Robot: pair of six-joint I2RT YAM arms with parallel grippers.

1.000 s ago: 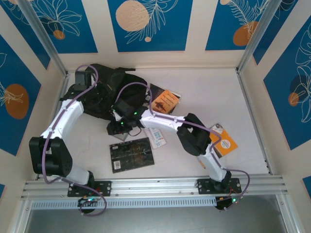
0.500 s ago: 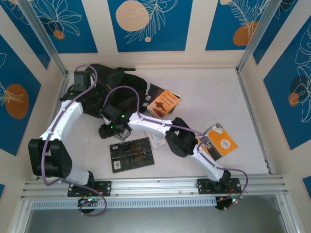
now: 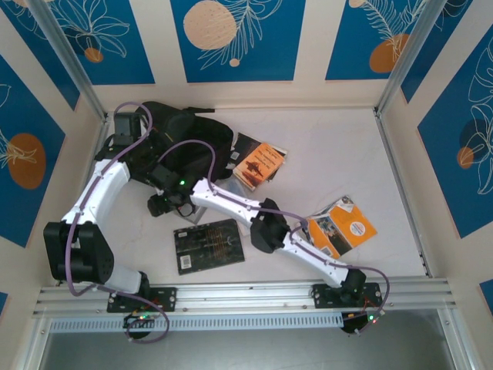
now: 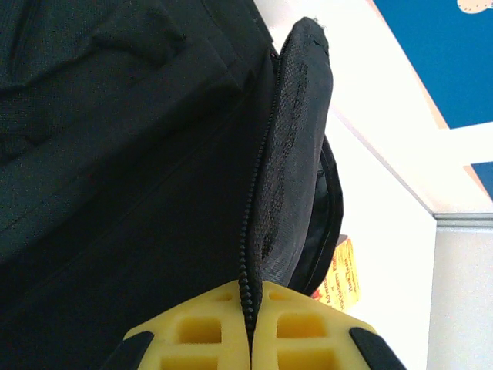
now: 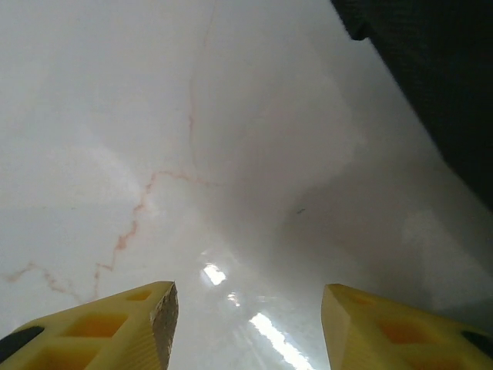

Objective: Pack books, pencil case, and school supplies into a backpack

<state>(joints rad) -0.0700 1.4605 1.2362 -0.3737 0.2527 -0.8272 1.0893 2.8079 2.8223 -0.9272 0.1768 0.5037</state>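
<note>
Tabletop (image 5: 154, 116) under empty, parted right claw (image 5: 246, 312), backpack (image 5: 439, 92) adj.; left claw (image 4: 249, 299) clamps its zip (image 4: 258, 193).

Ahead of the left gripper (image 4: 248, 308), the backpack (image 4: 115, 154) runs off the top and left edges. Right of it an orange book (image 4: 348, 271) peeks out, mostly hidden, print unreadable. Up-right of the right gripper (image 5: 248, 308), the backpack is cropped too.

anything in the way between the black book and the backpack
Yes. The right arm, ending in the right tool, stretches across the table between the black book and the backpack.
</note>
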